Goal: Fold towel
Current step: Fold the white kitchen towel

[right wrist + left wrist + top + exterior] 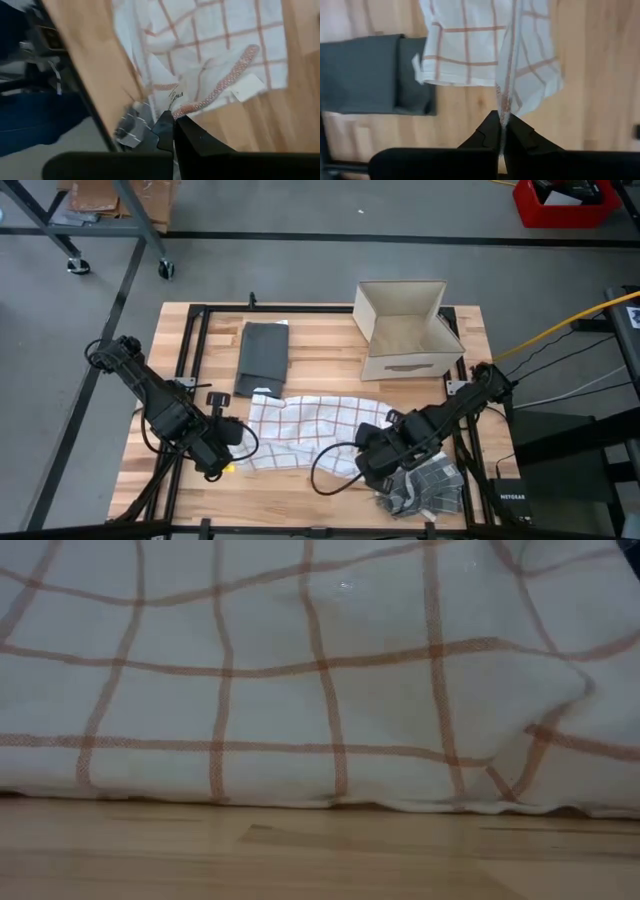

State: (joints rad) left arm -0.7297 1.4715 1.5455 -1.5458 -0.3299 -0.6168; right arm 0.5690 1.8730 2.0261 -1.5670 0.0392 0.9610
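Observation:
A white towel with thin orange checks lies rumpled across the middle of the wooden table. In the low view the towel fills the picture and its lower edge rests on the wood. My left gripper is shut on the towel's left near end, and the left wrist view shows it too. My right gripper is shut on the towel's right near part, seen again in its wrist view. My left gripper pinches the towel's edge between its two fingers, coming steeply from above. A narrow ridge of cloth runs taut away from the fingers. The far part of the towel lies spread on the table. My right gripper pinches a bunched, hemmed bit of the towel between its two fingers, pointing down from above. How many layers it has I cannot tell. The cloth beyond the fingers lies crumpled on the table.
A folded dark grey cloth lies at the far left of the towel. An open cardboard box stands at the far right. A grey checked cloth is heaped at the near right corner. A black frame edges the table.

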